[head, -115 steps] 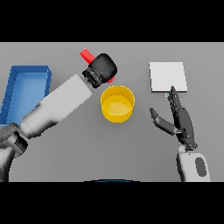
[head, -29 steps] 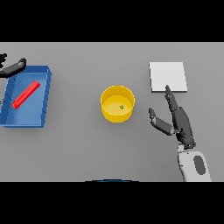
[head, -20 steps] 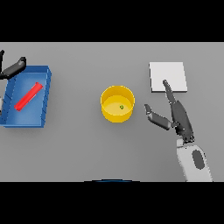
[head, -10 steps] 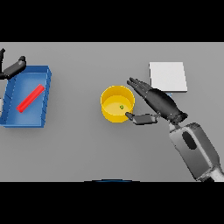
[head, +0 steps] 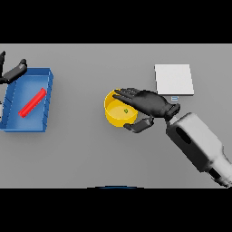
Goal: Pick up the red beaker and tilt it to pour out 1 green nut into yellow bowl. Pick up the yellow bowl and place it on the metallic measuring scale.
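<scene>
Right hand (head: 152, 103) reaching over bowl (head: 117, 118), fingers spread across its rim, thumb beside the near wall, not yet clamping. Nut (head: 126, 111) lying inside. Scale (head: 174, 79) sitting right of bowl. Advising firm rim pinch, level lift. Left hand (head: 12, 72) idling far left.

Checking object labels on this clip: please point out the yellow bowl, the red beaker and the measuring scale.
yellow bowl (head: 113, 117): head view, on its left front wall.
red beaker (head: 32, 102): head view, mid-body, lying in the blue tray.
measuring scale (head: 173, 79): head view, centre of its pale top plate.
</scene>
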